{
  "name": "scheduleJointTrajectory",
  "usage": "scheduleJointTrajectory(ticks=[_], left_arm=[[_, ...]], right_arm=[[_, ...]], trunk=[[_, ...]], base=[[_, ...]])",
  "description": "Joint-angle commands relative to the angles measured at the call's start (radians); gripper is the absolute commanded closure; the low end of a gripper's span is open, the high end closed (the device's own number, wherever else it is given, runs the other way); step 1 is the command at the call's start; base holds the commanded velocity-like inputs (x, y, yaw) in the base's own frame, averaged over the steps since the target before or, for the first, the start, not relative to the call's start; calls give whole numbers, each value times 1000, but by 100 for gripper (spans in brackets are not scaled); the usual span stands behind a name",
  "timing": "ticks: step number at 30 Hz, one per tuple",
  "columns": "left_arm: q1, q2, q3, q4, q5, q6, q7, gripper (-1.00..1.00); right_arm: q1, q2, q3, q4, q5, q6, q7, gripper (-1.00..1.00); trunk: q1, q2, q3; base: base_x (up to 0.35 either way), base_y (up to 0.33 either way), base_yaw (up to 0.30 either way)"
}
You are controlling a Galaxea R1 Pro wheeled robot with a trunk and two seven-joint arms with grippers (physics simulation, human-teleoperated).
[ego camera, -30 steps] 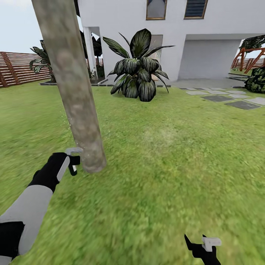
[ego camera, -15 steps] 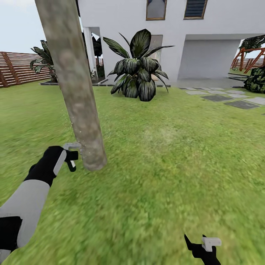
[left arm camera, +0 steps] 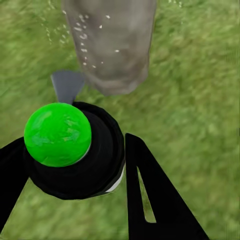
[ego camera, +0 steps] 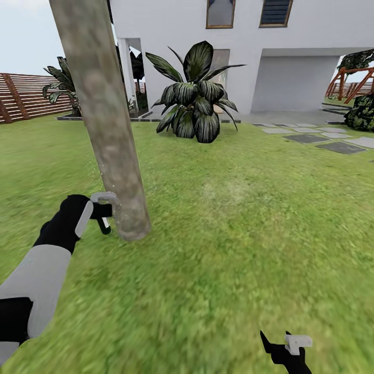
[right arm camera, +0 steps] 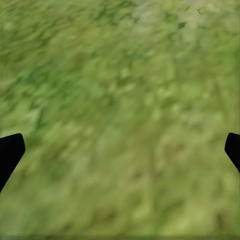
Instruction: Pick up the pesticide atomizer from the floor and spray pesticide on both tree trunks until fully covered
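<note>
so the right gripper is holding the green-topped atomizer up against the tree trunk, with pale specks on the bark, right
Wrong arm. The left gripper holds the green-topped atomizer by the tree trunk, as the left wrist view shows. The right gripper hangs open over bare grass. Pale specks do dot the bark.

Tree trunk [ego camera: 106, 130] cropped above

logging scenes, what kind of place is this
A house garden, it seems: a grass lawn with a thick tree trunk, a slatted wooden fence at the edge, and a white house behind a broad-leaved bush.
</note>
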Motion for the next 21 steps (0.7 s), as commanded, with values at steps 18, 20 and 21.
scheduleJointTrajectory(ticks=[18,20,21], left_arm=[[0,-2,-9,102,-10,-1,-120,100],[3,-10,-11,98,-10,0,-123,100],[4,-16,-20,96,-9,0,-124,100]], right_arm=[[0,0,0,0,0,0,0,-100],[0,0,0,0,0,0,0,-100],[0,0,0,0,0,0,0,-100]], trunk=[[0,0,0],[0,0,0],[0,0,0]], base=[[0,0,0],[0,0,0],[0,0,0]])
